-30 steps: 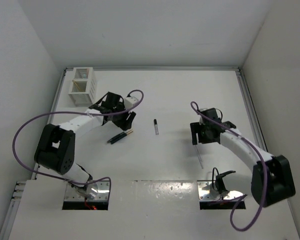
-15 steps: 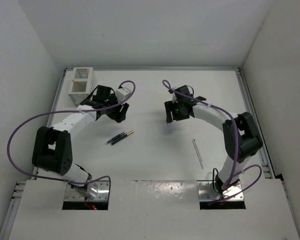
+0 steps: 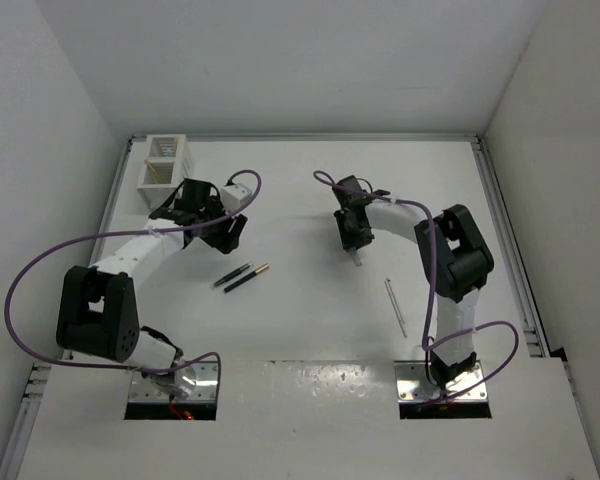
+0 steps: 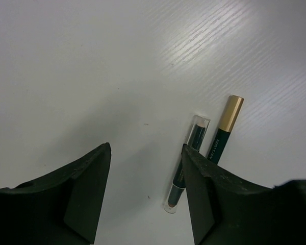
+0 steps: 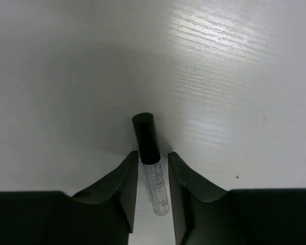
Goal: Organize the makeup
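A clear tube with a black cap [image 5: 145, 133] stands between the fingers of my right gripper [image 5: 153, 156], which is still closing on it; its clear end [image 3: 357, 261] shows below the right gripper [image 3: 353, 240] right of the table's middle. Two dark pencils lie side by side on the table [image 3: 242, 277]: one has a gold end [image 4: 222, 137], the other a clear cap [image 4: 192, 144]. My left gripper [image 4: 145, 149] hangs open just beside them with nothing between its fingers. From above, the left gripper [image 3: 208, 226] sits up and left of the pencils.
The white slatted box [image 3: 164, 163] stands at the back left with a tan stick in its near compartment. A thin pale stick [image 3: 395, 306] lies on the table to the right. Purple cables loop over both arms.
My right arm swung from the right side toward the middle and its jaws narrowed onto the tube, which left its earlier spot. My left arm drew back toward the box.
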